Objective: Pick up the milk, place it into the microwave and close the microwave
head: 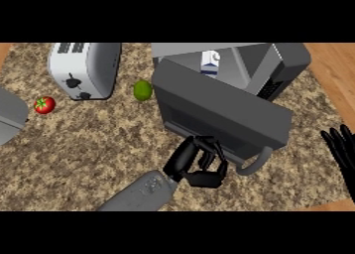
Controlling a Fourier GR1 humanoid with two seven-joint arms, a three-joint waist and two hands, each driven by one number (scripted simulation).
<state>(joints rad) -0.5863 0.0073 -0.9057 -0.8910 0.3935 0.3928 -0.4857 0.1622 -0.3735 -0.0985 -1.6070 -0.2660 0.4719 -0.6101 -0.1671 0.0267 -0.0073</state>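
While the milk (pixel 210 63) already stands inside the microwave (pixel 283 64), well beyond the left hand (pixel 197 166) and up past the door, what is left of the task looks to be the closing. The carton shows as a small white and blue box, upright in the cavity, seen through the gap above the door's top edge; nothing touches it.

The microwave door (pixel 220 111) hangs partly open, swung out toward the robot, and the left hand is at its near lower edge. The fingers are curled against the door's underside, just beside the grey handle (pixel 257 161), which lies to the hand's right; whether they actually wrap round any part of the door cannot be told from here. The right hand (pixel 349 154) rests at the right edge of the view, fingers straight and up, holding nothing.

As a judgement, the door is the thing to handle now: a stiff, hinged slab that will swing rather than flex, so a push on its broad outer face or a hold on the handle should serve. Its face looks smooth, so fingers may slide along it. The carton is probably light and easily toppled, so a gentle closing would be wise.

Farther off to the hand's left on the surface (pixel 100 149) lie a lime (pixel 142 90), a toaster (pixel 84 69) and a tomato (pixel 44 104).
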